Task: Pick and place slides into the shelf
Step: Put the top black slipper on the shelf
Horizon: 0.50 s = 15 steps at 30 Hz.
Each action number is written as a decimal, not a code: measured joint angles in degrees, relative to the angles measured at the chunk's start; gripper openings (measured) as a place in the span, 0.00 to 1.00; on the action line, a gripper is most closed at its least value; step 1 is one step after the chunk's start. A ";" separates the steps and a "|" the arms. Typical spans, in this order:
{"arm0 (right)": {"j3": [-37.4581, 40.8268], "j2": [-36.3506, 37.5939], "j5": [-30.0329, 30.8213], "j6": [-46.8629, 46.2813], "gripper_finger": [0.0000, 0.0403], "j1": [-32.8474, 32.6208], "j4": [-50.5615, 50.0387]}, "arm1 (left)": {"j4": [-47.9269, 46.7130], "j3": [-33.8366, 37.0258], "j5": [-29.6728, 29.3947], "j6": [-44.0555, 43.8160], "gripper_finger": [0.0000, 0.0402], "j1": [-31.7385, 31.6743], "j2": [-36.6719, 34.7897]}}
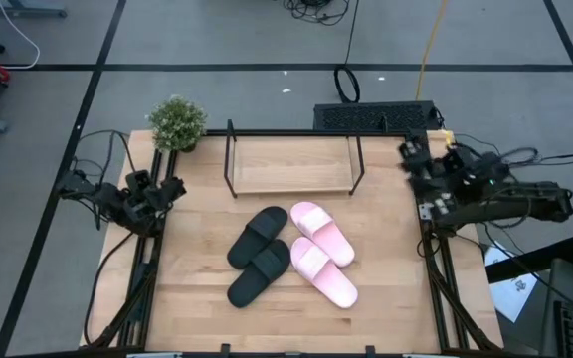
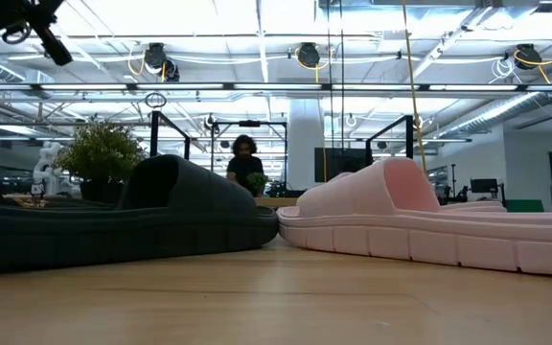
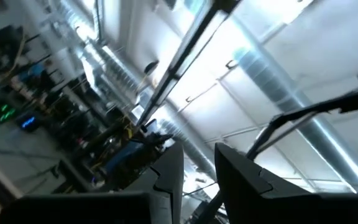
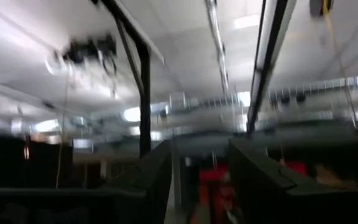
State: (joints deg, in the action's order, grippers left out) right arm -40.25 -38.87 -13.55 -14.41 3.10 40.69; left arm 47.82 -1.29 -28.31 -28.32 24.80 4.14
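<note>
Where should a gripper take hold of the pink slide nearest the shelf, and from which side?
Probably the wide strap of the pink slide, taken from straight above with one finger inside the opening and one outside. The strap arches up off the flat sole, as the low view shows, so it is the one raised part. The slide's black-slide side is crowded; its right side is open, favouring the right gripper, now at the table's edge.

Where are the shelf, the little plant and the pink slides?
shelf (image 1: 291, 167): high view, on its bare wooden board.
plant (image 1: 176, 121): high view, on its leaves.
pink slides (image 1: 318, 258): high view, on the strap of the nearer one.
</note>
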 joint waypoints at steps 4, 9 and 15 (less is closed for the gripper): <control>-13.42 -8.54 0.02 5.23 0.36 -2.40 -17.07 | -2.69 -4.54 2.21 5.41 0.22 0.00 1.37; -24.59 -16.35 -0.17 11.36 0.36 -4.85 -23.64 | -17.41 -16.33 5.02 4.85 0.22 0.00 7.61; -30.22 -20.29 0.63 15.97 0.36 -7.46 -29.38 | -37.87 -36.07 5.39 2.71 0.22 0.45 22.60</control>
State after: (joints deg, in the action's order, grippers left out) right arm -70.47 -59.16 -12.91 1.56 -4.35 11.31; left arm 9.95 -37.35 -22.93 -25.61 25.25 26.74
